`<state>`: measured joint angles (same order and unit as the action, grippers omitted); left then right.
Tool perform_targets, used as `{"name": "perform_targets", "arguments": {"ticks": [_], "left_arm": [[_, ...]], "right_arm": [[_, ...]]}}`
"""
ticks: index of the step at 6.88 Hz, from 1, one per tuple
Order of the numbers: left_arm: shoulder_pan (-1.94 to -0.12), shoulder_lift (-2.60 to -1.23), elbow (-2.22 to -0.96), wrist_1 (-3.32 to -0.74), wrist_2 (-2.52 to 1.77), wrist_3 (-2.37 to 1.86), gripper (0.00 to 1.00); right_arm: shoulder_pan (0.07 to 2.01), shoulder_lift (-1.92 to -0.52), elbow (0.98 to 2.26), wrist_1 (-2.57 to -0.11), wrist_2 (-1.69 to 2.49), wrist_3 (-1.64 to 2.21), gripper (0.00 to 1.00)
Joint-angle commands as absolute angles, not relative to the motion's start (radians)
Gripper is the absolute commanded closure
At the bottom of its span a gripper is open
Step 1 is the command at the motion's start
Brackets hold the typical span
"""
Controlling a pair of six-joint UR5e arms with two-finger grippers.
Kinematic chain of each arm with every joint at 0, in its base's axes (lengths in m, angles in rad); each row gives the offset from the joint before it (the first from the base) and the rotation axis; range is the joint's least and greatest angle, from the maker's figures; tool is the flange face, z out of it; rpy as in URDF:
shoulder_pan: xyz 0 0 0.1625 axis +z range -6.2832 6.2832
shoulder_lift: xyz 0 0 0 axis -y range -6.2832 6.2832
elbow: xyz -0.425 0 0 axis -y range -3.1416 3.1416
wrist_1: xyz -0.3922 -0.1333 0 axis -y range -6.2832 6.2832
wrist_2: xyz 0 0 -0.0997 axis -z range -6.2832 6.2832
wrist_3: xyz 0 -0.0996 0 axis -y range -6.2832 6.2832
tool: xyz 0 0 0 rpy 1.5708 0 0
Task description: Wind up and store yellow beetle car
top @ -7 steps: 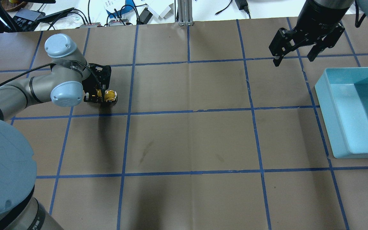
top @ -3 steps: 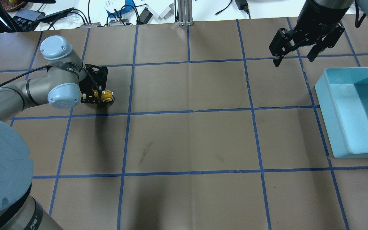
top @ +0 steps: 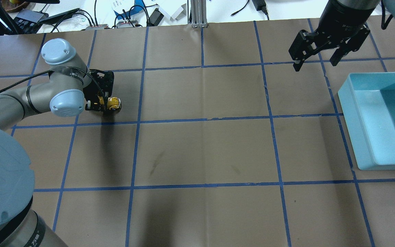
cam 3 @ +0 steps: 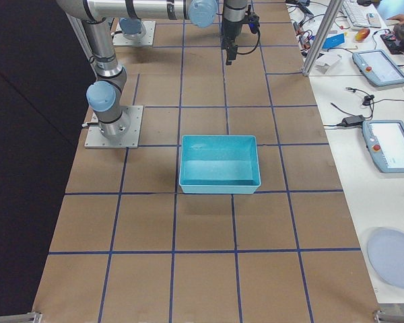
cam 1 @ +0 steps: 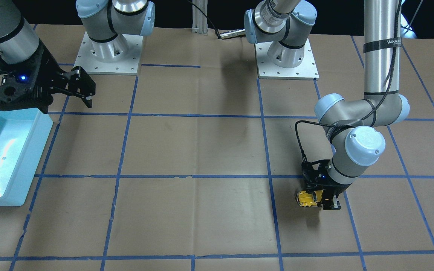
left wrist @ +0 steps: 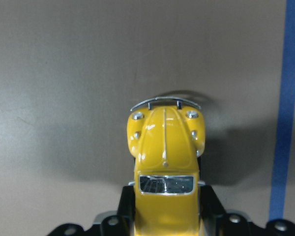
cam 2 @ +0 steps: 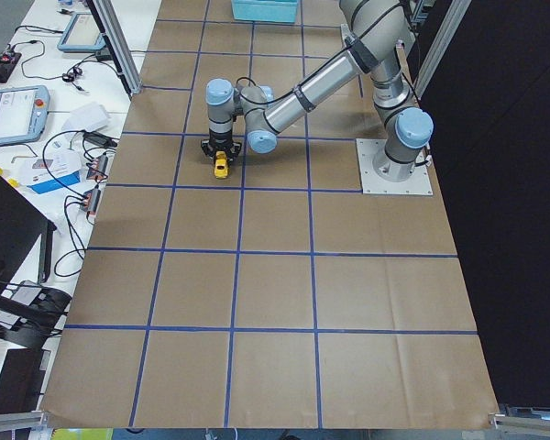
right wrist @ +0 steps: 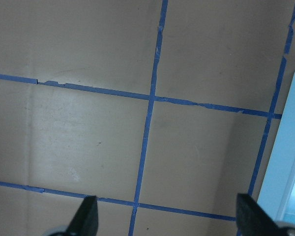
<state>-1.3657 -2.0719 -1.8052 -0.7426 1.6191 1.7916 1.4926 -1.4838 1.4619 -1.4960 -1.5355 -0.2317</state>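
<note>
The left gripper (top: 104,104), clamped on the yellow beetle car (top: 114,103), has dragged it a little backward (the winding pull, I judge); the right gripper (top: 315,64) hangs open, empty.

Glossy yellow beetle car (left wrist: 164,162): rounded body, silver bumper, dark windscreen; roof up; rear clamped in left gripper (top: 105,103); near left end of table (top: 204,151), toward edge far from robot.

Light: bright, even, from overhead.
Shadows: soft, on the worktop (left wrist: 64,73) around the car (left wrist: 164,147).
Glare: white streak in the bin (cam 1: 32,158).
Focus: sharp.
</note>
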Motion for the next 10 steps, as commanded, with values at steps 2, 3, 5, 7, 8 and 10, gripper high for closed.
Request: {"name": "perform_targets", "arguments": {"ticks": [2, 3, 5, 7, 8, 10], "left_arm": [[-1.361, -2.071, -1.804, -0.742, 1.618, 1.793, 0.99], [-1.361, -2.071, -1.805, -0.742, 1.618, 1.796, 0.99], [-1.348, -2.071, -1.804, -0.741, 1.617, 1.798, 0.99], [-1.348, -2.069, -1.804, -0.741, 1.617, 1.798, 0.99], [-1.347, -2.069, -1.804, -0.741, 1.618, 1.798, 0.99], [-1.342, -2.071, -1.804, -0.741, 1.618, 1.798, 0.99]], "right_arm": [[1.493, -1.483, 1.462, -1.496, -1.536, -0.232, 0.0], [1.493, -1.483, 1.462, -1.496, -1.536, -0.233, 0.0], [1.493, -1.483, 1.462, -1.497, -1.536, -0.232, 0.0], [1.493, -1.483, 1.462, -1.497, -1.536, -0.232, 0.0], [1.493, -1.483, 1.462, -1.497, -1.536, -0.232, 0.0], [1.493, -1.483, 1.462, -1.496, -1.537, -0.233, 0.0]]}}
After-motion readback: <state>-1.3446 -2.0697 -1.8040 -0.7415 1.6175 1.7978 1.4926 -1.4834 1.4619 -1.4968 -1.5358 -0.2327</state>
